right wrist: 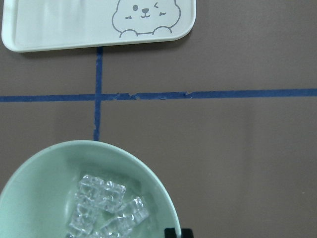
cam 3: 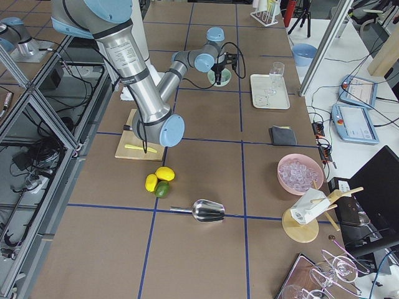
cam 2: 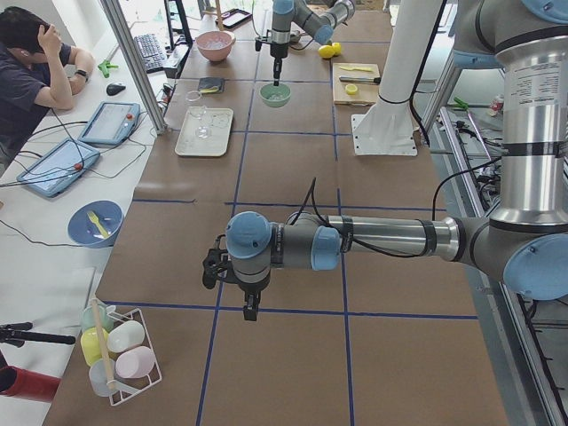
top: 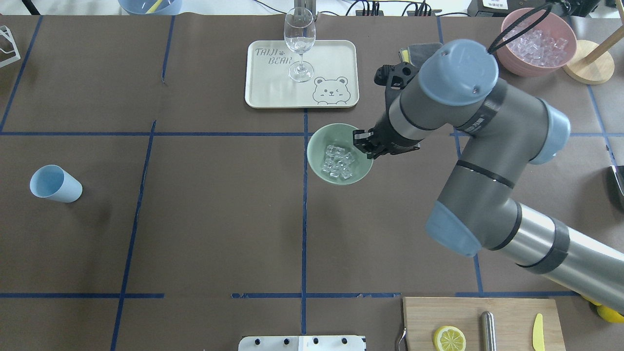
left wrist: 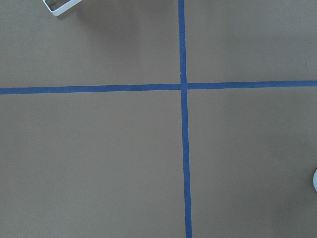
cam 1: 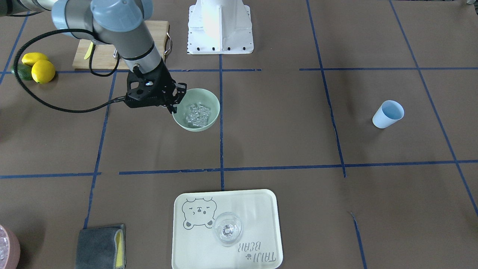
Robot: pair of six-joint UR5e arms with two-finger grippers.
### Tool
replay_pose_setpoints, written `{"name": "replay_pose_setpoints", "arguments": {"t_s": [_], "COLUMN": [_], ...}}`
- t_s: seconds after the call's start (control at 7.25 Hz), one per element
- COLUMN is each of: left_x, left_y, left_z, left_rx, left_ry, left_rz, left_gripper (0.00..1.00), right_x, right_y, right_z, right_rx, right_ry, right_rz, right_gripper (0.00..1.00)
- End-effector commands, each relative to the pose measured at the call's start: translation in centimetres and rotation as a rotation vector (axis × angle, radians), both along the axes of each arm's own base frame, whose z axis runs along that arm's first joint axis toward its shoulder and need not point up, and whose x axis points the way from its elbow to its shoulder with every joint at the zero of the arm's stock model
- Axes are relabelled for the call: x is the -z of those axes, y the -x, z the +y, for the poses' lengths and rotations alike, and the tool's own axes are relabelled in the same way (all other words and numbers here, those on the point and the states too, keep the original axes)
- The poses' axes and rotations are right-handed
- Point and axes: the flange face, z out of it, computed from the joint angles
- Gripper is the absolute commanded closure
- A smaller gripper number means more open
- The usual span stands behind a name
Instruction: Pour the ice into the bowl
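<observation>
The pale mint-green bowl (cam 1: pixel 209 98) is held in the air near the table's middle, with a small heap of clear ice cubes (cam 1: pixel 198 113) inside. In the overhead view the bowl (top: pixel 319 141) holds the ice (top: pixel 339 162) too. My right gripper (top: pixel 363 145) points down at the bowl's rim on the robot's right side. In the right wrist view its fingertips (right wrist: pixel 172 232) stand close together, astride the rim of the bowl (right wrist: pixel 39 183), shut on it. My left gripper (cam 2: pixel 251 306) hangs over bare table far from the bowl. I cannot tell whether it is open or shut.
A light blue cup (top: pixel 54 184) stands upright far to the robot's left. A cream tray (top: pixel 336 53) with a wine glass (top: pixel 300 41) is beyond the bowl. A pink bowl of ice (top: pixel 536 41), a cutting board (top: pixel 487 317) and a metal scoop (cam 3: pixel 206 210) are on the right.
</observation>
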Motion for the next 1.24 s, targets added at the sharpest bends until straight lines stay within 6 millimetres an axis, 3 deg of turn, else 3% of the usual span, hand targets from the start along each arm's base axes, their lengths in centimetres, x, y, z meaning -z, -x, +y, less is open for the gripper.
{"name": "replay_pose_setpoints", "arguments": {"t_s": [0.0,0.14,0.41,0.83,1.1], "left_x": [0.1,0.2,0.2,1.0,1.0], "left_y": [0.0,0.0,0.0,0.0,0.0], "left_z": [0.0,0.0,0.0,-0.1,-0.1], "left_rx": [0.000,0.000,0.000,0.000,0.000], "left_ry": [-0.003,-0.004,-0.004,-0.020,-0.021], "left_rz": [0.000,0.001,0.001,0.000,0.000], "left_gripper": [0.00,0.00,0.00,0.00,0.00], "right_x": [-7.6,-12.3,-20.1,-27.2,-32.9], "right_y": [-7.6,-11.0,-14.7,-17.5,-18.1], "right_z": [-2.6,-2.3,0.0,3.4,4.0], "right_rx": [0.073,0.084,0.058,0.055,0.051], "right_ry": [-0.057,-0.047,-0.002,0.013,-0.018], "right_rz": [0.000,-0.013,0.014,0.027,0.001], "right_gripper": [1.00,1.00,1.00,1.00,1.00]}}
